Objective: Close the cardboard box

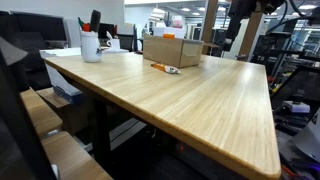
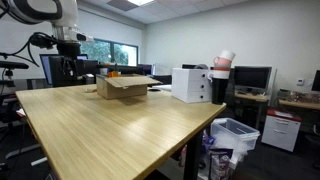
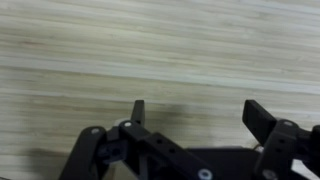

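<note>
The brown cardboard box [image 1: 172, 50] stands on the far part of the wooden table [image 1: 190, 105]. It also shows in an exterior view [image 2: 124, 88], with a top flap folded outward. My gripper [image 3: 196, 107] is open and empty in the wrist view, with only bare table wood between its fingers. In both exterior views the arm [image 1: 237, 25] [image 2: 66, 40] hangs above the far table edge, beside the box and apart from it. The box does not show in the wrist view.
A white cup with pens [image 1: 91, 45] stands near the table's left corner. A small orange object [image 1: 165, 68] lies in front of the box. A white case [image 2: 190, 85] and stacked cups [image 2: 222, 64] sit at the table's side, with a bin [image 2: 236, 134] below.
</note>
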Robot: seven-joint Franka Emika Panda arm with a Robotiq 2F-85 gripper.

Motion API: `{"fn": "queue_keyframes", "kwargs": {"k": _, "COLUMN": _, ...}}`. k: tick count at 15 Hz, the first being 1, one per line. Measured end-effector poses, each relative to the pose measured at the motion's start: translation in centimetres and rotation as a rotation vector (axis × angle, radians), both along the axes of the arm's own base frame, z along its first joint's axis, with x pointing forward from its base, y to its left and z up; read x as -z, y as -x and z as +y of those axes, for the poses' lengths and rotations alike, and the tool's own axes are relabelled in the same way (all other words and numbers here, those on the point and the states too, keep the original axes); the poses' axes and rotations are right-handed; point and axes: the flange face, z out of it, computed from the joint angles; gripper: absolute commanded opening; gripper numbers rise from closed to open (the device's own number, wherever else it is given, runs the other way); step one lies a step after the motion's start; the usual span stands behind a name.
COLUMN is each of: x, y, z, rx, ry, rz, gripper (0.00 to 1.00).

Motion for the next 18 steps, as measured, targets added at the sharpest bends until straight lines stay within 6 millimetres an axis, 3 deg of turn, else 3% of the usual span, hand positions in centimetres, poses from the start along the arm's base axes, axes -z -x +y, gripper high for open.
{"fn": "queue_keyframes", "kwargs": {"k": 18, "x": 0.21, "y": 0.04, "z": 0.02, "rx": 0.000, "ry": 0.002, "rz": 0.020, "gripper": 1.00}}
